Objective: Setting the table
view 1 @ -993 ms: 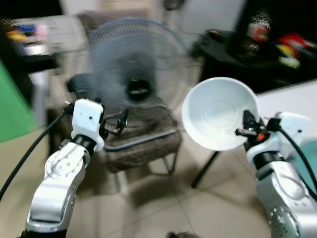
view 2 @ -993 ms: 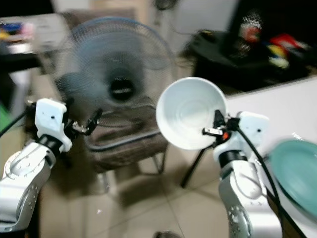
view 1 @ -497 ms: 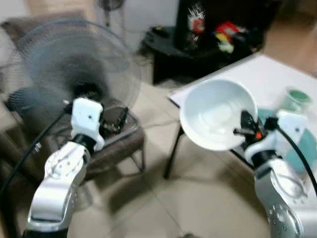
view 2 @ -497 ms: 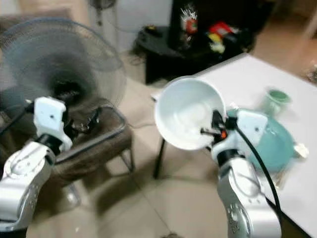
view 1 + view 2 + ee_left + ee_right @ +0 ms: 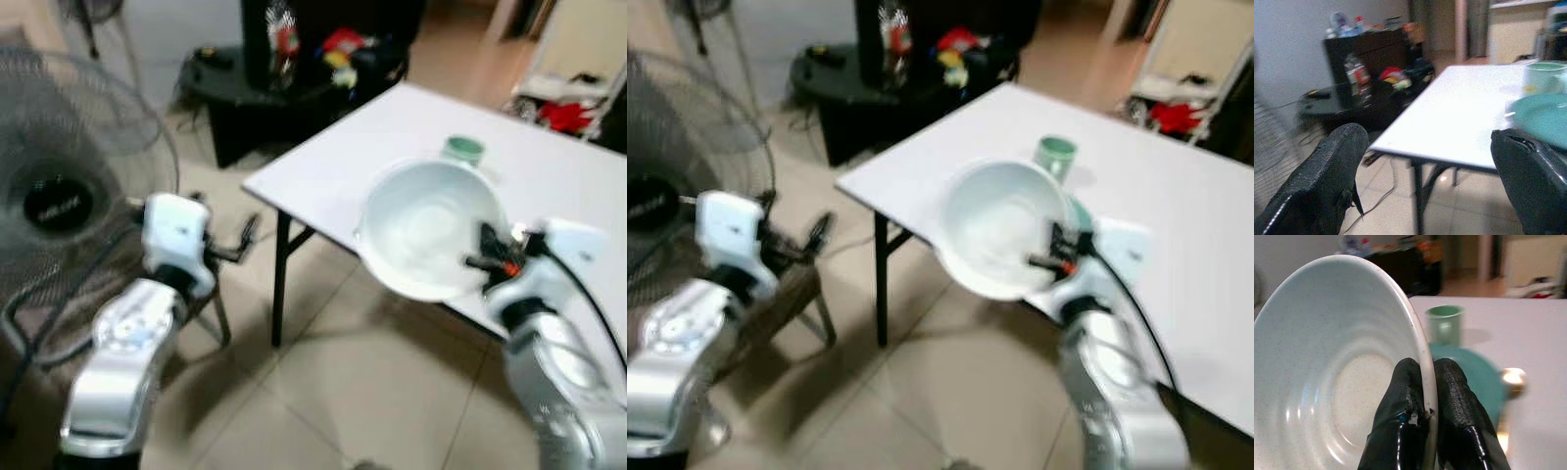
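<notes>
Right wrist view has the right gripper point(image 5: 1425, 396) clenched on the rim of the white bowl point(image 5: 1327, 372), 1 finger inside the lip and 1 outside, with the bowl tipped steeply on edge. From the head cameras, the bowl hangs in the air above the near edge of the white table point(image 5: 1176, 196), just in front of the teal plate point(image 5: 1469, 367) and the green cup point(image 5: 1055, 157) beyond it. The left gripper point(image 5: 235, 250) hovers over the floor left of the table, its 2 fingers spread and carrying nothing. To do this step well, I judge the bowl should be levelled first, then lowered squarely onto the plate. A rim pinch this thin could let it swing or slip, so move slowly.
</notes>
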Controlling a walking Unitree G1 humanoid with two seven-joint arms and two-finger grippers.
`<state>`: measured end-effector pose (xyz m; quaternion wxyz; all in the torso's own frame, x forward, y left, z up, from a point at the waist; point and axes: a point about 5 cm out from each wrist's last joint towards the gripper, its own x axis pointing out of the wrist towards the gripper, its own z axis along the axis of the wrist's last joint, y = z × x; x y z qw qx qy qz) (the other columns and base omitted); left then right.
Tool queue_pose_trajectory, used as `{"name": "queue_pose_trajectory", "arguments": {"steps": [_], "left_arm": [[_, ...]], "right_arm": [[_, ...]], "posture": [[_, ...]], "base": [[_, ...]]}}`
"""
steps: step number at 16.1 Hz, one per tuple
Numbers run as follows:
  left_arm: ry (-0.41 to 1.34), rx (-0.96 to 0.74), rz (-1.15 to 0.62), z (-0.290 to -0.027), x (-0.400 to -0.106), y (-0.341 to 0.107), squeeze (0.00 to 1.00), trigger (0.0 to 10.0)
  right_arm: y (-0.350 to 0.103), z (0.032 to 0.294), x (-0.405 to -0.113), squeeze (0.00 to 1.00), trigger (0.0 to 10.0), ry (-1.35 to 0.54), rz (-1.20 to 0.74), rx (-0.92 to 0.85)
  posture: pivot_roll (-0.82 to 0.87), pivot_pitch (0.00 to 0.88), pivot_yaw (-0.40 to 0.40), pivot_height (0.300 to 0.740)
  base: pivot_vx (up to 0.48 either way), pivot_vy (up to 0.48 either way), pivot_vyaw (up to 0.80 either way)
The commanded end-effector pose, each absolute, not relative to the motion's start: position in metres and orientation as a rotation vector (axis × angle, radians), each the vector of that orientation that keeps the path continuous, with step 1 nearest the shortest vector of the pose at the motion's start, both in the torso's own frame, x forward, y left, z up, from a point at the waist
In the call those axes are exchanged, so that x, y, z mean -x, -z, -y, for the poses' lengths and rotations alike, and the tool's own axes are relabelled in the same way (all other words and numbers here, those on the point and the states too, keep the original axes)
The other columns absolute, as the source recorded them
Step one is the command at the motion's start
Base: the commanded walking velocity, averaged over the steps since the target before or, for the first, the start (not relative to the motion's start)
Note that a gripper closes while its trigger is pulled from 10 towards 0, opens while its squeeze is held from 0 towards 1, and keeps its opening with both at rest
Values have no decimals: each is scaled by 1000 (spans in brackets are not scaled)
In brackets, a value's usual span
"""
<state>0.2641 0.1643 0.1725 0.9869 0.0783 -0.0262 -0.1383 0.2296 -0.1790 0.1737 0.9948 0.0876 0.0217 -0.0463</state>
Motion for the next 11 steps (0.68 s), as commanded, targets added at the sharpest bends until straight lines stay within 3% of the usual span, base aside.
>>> {"name": "queue_pose_trajectory", "arguments": {"steps": [1,7,11], "left_arm": [[261,-168,66,-169,-266,-177,0,10000],[273,-161,66,-167,-269,-178,0,10000],[279,-161,68,-166,-270,-178,0,10000]], "right_arm": [[-182,173,-230,0,10000,59,-4,-192],[-184,173,-230,0,10000,51,4,-186],[-184,173,-230,0,10000,60,5,-196]], "posture": [[26,0,-23,740],[18,0,-12,740],[16,0,-11,740]], "base": [[289,0,-800],[297,0,0],[328,0,-706]]}}
